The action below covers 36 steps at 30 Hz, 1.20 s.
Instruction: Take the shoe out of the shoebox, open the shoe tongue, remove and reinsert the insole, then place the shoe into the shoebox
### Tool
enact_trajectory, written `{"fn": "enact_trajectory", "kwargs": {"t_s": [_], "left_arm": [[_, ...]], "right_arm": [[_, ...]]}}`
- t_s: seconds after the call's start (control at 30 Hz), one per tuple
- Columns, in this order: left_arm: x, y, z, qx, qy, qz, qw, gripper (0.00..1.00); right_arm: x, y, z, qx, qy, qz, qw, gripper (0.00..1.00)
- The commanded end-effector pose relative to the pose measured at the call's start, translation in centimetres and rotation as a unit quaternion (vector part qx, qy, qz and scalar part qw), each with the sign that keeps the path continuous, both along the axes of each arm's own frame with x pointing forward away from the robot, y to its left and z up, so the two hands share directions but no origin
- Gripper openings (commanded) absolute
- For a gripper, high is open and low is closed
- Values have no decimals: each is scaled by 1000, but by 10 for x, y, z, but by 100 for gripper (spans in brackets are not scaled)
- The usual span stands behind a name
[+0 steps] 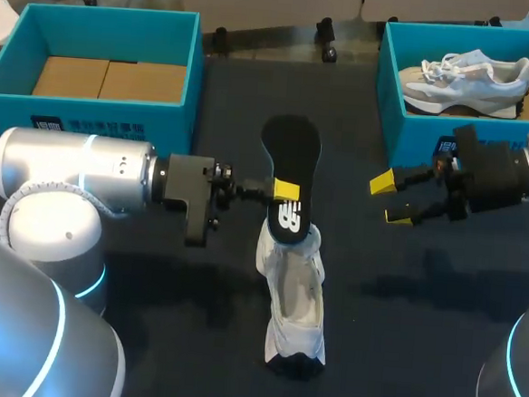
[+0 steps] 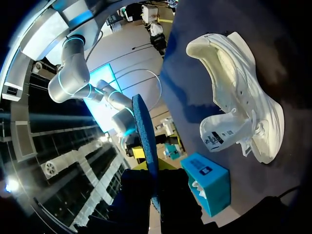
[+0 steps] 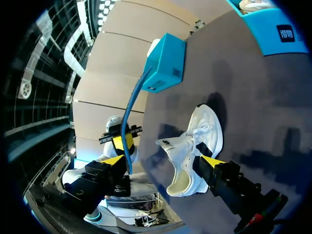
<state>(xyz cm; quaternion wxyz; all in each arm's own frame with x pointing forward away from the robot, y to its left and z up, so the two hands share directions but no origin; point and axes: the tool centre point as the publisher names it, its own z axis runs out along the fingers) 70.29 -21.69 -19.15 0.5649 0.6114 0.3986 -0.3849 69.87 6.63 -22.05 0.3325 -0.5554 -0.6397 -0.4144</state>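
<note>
Shoe (image 1: pixel 295 301) is out on the table (image 1: pixel 420 309), about the middle, standing on its sole with the tongue flipped open. Your left gripper (image 1: pixel 279 192) is clamped on the dark insole (image 1: pixel 290 159), holding it just over the shoe. Your right gripper (image 1: pixel 390 200) hangs wide open off to the right, in front of the right shoebox (image 1: pixel 389 107), which has another sneaker (image 1: pixel 468 81) in it.

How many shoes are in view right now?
2. One white shoe is on the table near the middle; a second shoe sits in the right shoebox. None shows in the left shoebox.
</note>
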Motion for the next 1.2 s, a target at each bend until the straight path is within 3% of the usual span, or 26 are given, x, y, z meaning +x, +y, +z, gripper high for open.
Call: {"fn": "enact_trajectory", "kwargs": {"t_s": [0.03,0.43,0.6,0.67,1.03,1.2], "left_arm": [[0,-1,0,-1,-1,1,1000,0],[0,-1,0,-1,-1,1,1000,0],[-4,-2,-2,-9,-9,0,1000,0],[-5,-3,-3,-14,-4,-1,1000,0],[-5,-1,-2,-12,-6,-1,1000,0],[-6,-3,-4,-12,-7,3,1000,0]], "right_arm": [[6,4,3,10,0,-16,1000,100],[22,34,15,11,3,-49,999,100],[27,45,15,38,-7,-49,998,100],[27,47,15,62,-12,-44,997,100],[27,47,15,62,-12,-44,997,100],[46,61,18,74,-20,-44,996,100]]}}
